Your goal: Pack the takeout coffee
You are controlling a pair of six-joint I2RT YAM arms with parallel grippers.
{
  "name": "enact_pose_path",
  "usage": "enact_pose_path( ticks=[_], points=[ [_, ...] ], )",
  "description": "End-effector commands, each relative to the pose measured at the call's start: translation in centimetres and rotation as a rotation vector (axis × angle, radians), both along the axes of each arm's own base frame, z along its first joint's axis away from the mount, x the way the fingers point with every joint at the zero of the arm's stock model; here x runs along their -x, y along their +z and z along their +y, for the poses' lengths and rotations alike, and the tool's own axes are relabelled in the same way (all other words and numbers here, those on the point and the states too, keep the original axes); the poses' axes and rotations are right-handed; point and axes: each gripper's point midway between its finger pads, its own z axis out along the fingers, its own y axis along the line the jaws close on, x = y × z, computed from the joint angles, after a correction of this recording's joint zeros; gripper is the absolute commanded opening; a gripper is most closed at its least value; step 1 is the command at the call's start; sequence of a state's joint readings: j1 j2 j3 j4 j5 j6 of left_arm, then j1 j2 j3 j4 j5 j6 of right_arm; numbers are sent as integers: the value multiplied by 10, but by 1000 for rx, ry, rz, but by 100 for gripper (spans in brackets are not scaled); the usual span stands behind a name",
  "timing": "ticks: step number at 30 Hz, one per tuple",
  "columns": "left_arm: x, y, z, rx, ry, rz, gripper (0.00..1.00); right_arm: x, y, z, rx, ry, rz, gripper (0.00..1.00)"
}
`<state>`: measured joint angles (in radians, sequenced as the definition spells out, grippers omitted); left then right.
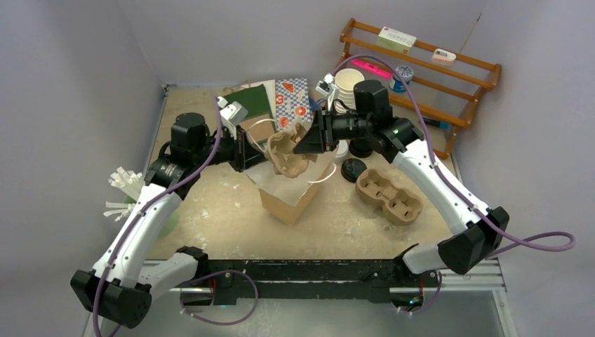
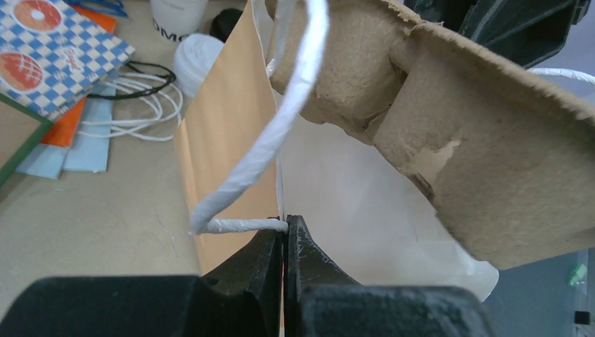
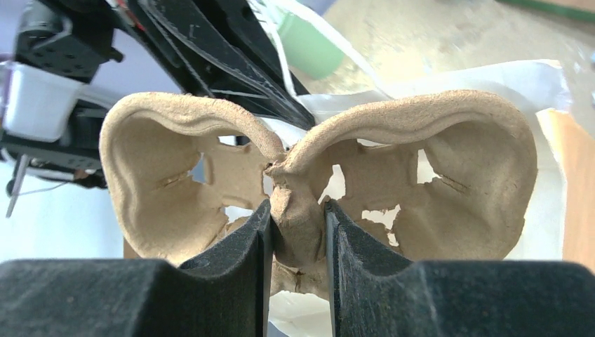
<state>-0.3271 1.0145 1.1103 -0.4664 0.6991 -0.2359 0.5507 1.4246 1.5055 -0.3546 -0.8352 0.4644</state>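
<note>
Left jaws pressed shut on the bag (image 2: 224, 140) rim below its handle (image 2: 281, 126); right jaws pinch the carrier (image 3: 302, 203) mid-ridge, on edge over the bag mouth. Black lid lies on the counter (image 1: 224, 203) right of the bag, nearer the right arm; white lids (image 2: 198, 60) seemingly beside it, half hidden

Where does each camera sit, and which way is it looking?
Top external: high behind the arms, looking down on the table; both arms show, with left gripper and right gripper.
Left wrist: on the left arm, looking along its shut fingers at the paper bag edge they pinch.
Right wrist: on the right arm, facing the cup carrier its fingers clamp.
Shared: all three show that carrier and bag.
</note>
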Motion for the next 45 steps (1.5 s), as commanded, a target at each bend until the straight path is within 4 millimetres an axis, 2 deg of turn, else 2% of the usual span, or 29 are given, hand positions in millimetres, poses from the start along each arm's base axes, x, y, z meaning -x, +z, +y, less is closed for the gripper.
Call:
enact_pose_path(
  ticks=[1, 5, 9, 14, 21, 26, 32, 37, 45],
  points=[
    [-8, -20, -9, 24, -35, 58, 0, -10, -39, -21, 166, -143, 24, 24],
    [-17, -42, -7, -21, -15, 97, 0, -24, -58, -36, 285, -236, -13, 23],
    [-20, -47, -4, -44, -2, 84, 0, -34, -76, -45, 407, -305, -65, 23],
    [-21, -45, -3, -50, 0, 69, 0, -33, -94, -33, 540, -314, -123, 23],
    [-28, -33, 9, -76, 84, -3, 0, -24, -94, -25, 642, -315, -224, 24],
    [-32, -39, 11, -89, 112, -2, 0, -15, -105, -18, 720, -287, -304, 24],
    [-37, -41, 10, -81, 119, -5, 1, -13, -127, -12, 781, -250, -324, 23],
    [-37, -35, 8, -76, 118, -30, 2, -13, -136, -7, 810, -213, -332, 23],
    [-45, -41, 7, -95, 130, -24, 2, -10, -152, -5, 853, -159, -339, 19]
  ],
)
